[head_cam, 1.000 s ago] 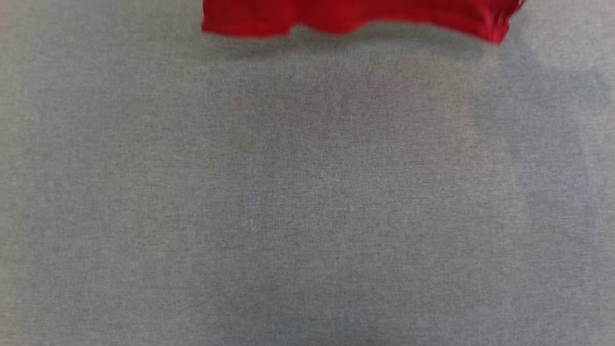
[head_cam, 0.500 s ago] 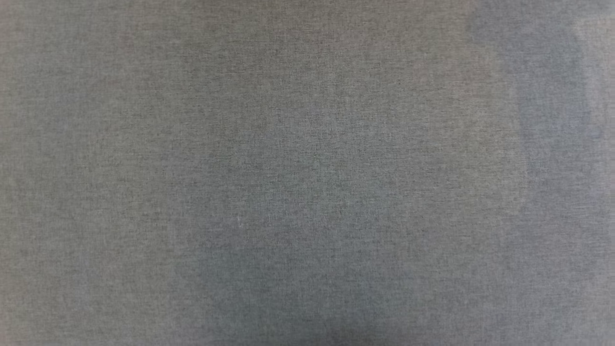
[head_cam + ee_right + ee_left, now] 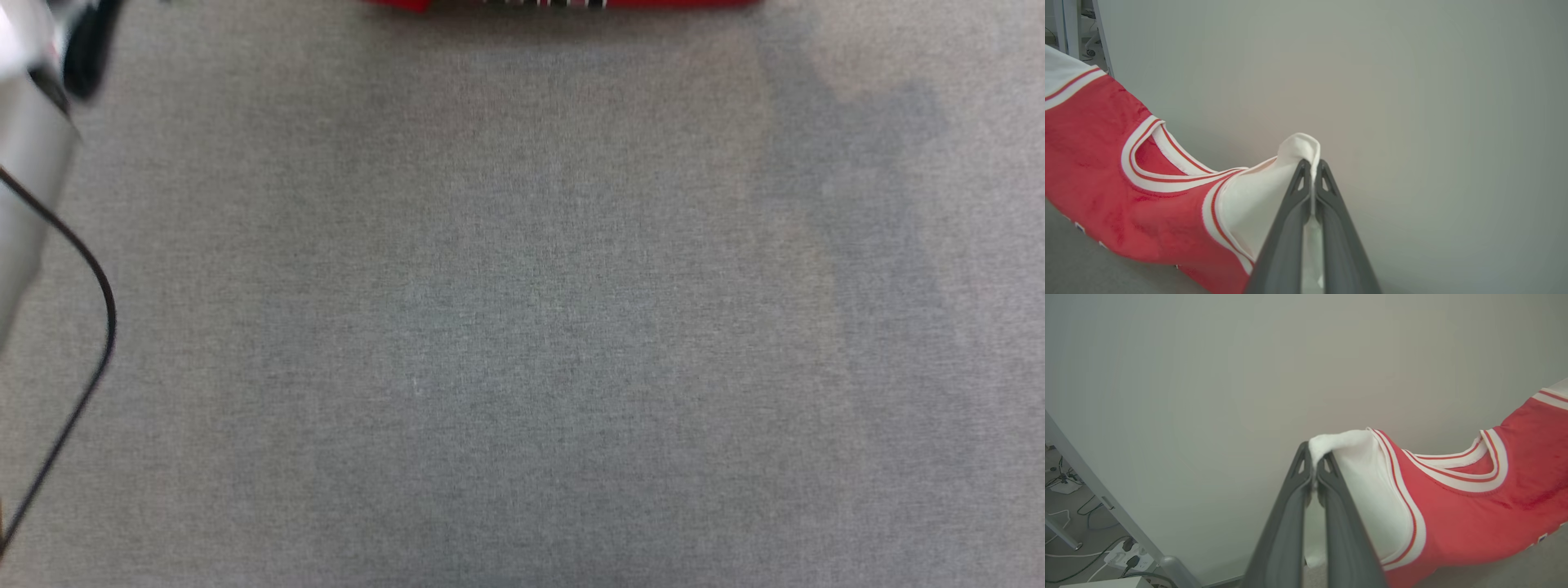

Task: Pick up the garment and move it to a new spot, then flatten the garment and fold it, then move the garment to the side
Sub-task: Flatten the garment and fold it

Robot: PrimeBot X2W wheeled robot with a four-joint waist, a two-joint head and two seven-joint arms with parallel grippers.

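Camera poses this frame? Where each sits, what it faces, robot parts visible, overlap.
Left wrist: on the left arm, along the left end effector, shut on a white sleeve of the red jersey; pale wall beyond.
Right wrist: on the right arm, along the right end effector, shut on the other sleeve; pale wall again.
Head: on the head, facing down at the grey surface; pale forearm at its left edge.
Shared: all three catch the red jersey.
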